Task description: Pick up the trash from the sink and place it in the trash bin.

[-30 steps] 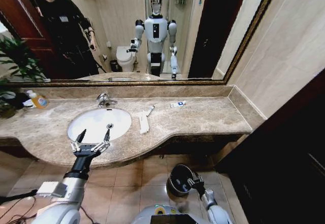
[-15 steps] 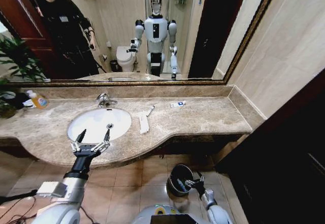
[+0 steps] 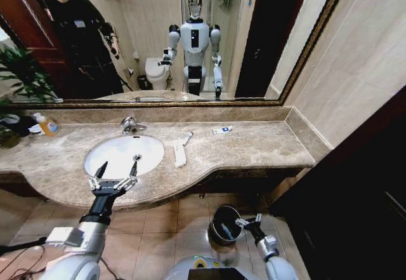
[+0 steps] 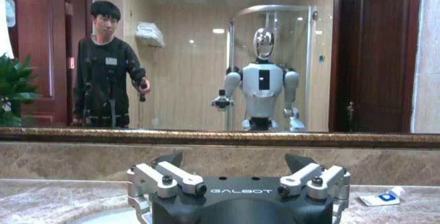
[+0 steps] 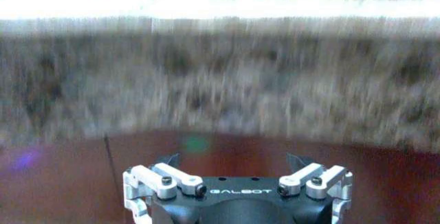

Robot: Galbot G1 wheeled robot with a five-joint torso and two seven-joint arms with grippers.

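I see the long white packet (image 3: 180, 153) on the marble counter (image 3: 254, 143) just right of the sink (image 3: 124, 154), a thin white stick (image 3: 188, 138) touching its far end and a white sachet (image 3: 222, 130) farther right. My left gripper (image 3: 116, 170) hovers over the sink's near rim, fingers spread wide, empty. The trash bin (image 3: 224, 224) stands on the floor tiles; my right gripper (image 3: 247, 219) (fingers apart, holding nothing) hangs at its right rim.
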